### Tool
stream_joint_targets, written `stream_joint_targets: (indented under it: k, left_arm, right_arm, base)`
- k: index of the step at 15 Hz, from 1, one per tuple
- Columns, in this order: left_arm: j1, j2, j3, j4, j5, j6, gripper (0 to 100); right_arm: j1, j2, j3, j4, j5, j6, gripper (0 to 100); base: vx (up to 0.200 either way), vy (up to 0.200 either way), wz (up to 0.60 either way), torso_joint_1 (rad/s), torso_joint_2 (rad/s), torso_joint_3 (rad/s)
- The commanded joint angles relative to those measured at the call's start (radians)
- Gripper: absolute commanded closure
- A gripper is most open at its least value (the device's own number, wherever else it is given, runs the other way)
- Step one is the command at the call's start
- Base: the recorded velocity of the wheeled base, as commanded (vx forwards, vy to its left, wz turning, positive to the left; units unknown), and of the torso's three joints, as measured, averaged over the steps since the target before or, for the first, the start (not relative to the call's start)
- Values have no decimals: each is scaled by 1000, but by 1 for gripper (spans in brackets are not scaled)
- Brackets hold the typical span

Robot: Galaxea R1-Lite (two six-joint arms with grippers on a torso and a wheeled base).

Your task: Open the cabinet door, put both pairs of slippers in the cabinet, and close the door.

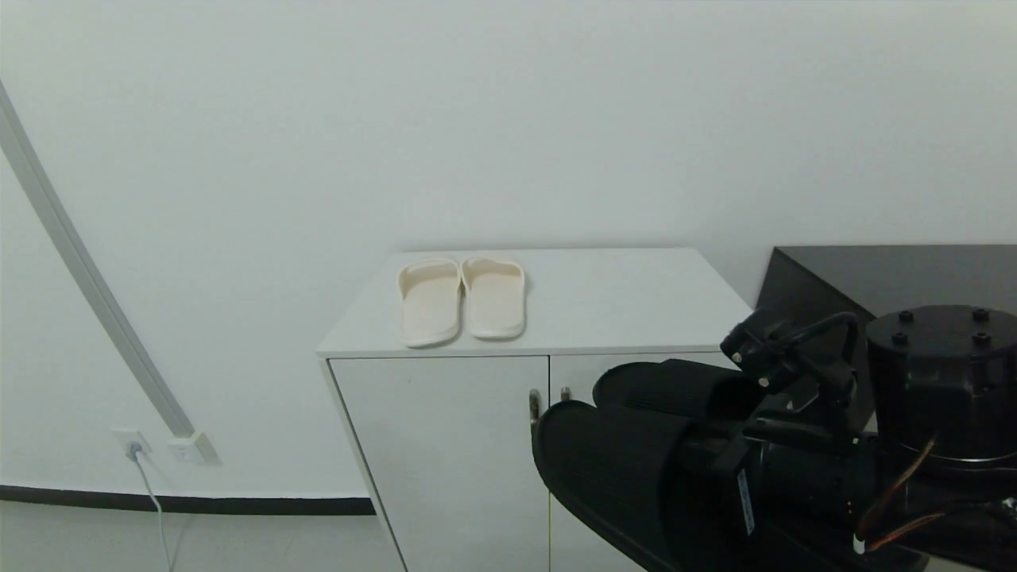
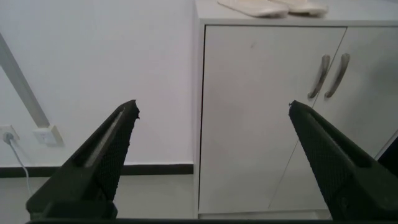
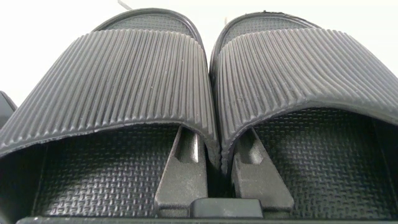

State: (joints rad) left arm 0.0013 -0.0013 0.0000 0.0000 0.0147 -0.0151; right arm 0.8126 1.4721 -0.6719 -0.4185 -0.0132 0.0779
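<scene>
Against a plain white wall (image 1: 508,119), the black slippers (image 1: 636,453) hang in front of the shut cabinet (image 1: 445,445), their inner edges pinched together by the right hand (image 3: 217,165), the cream slippers (image 1: 462,300) sit side by side on the cabinet's top, and the left hand (image 2: 212,107) gapes wide, holding nothing.

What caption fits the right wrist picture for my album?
Right hand pinching a pair of black ribbed rubber slippers.
</scene>
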Motion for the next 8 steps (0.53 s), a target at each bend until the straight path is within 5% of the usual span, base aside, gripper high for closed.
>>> stream_joint_targets:
  k: [1, 8]
  left_arm:
    - [0, 1, 0, 0, 1, 0, 0]
    - [0, 1, 0, 0, 1, 0, 0]
  right_arm:
    - [0, 2, 2, 0, 1, -9, 100]
    - [-4, -9, 32, -2, 2, -7, 100]
  base:
    - [0, 0, 0, -207, 530, 320]
    - [0, 0, 0, -190, 510, 318]
